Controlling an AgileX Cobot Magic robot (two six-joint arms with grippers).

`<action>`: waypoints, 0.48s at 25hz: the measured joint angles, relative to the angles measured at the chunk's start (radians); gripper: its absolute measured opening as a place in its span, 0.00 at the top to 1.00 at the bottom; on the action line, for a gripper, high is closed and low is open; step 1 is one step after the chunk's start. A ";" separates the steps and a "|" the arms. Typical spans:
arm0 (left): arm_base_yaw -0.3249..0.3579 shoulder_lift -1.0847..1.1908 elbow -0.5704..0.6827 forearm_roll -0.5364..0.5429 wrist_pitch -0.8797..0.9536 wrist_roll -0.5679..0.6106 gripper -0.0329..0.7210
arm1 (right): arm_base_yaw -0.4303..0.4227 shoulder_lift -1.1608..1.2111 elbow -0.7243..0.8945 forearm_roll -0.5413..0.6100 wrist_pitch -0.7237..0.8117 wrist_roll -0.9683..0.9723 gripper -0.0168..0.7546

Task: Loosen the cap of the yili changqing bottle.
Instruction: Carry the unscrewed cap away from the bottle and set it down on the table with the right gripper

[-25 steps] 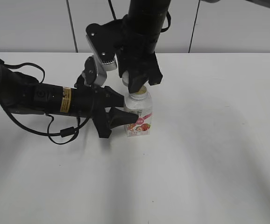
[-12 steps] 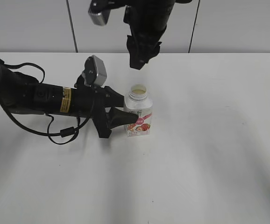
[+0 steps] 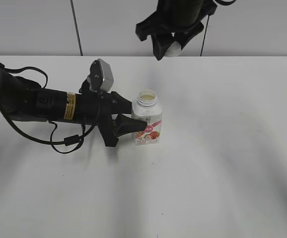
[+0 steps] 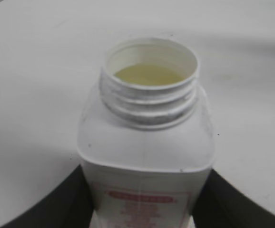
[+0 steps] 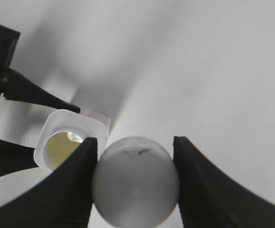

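1. White plastic, flat-topped: the cap (image 5: pixel 135 180) is off the neck and pinched between the two dark fingers of the right gripper (image 3: pixel 172 46), held high above the table (image 3: pixel 223 148) and well apart from the bottle.
2. The yili changqing bottle (image 3: pixel 147 121) stands upright near the middle of the table, its threaded neck (image 4: pixel 149 90) bare and pale yellowish drink visible inside; the red-pink strawberry label faces the front.
3. The left gripper (image 3: pixel 133 124) lies low along the table from the left, its jaws pressed against the two sides of the bottle's lower body, steadying it.
4. Judging by this, loosening is done and more: the cap is fully free, so the step in hand looks like carrying it away or parking it.
5. The next move likely calls for the right arm to lower the cap to a bare patch of table, clear of the open mouth, and part its fingers gently so the cap does not roll.
6. The left grip should hold firm meanwhile; a nudge to the open bottle could spill the drink.
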 joint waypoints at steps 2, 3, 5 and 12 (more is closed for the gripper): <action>0.000 0.000 0.000 0.000 0.000 0.000 0.47 | -0.043 -0.002 0.007 0.040 0.000 0.033 0.48; 0.000 0.000 0.000 0.000 0.000 0.000 0.47 | -0.069 -0.003 0.009 0.048 0.000 0.039 0.48; 0.000 0.000 0.000 0.000 0.000 0.000 0.47 | -0.114 -0.006 0.018 0.048 0.000 0.047 0.48; 0.000 0.000 0.000 0.000 0.000 0.000 0.47 | -0.232 -0.011 0.103 0.047 -0.001 0.054 0.48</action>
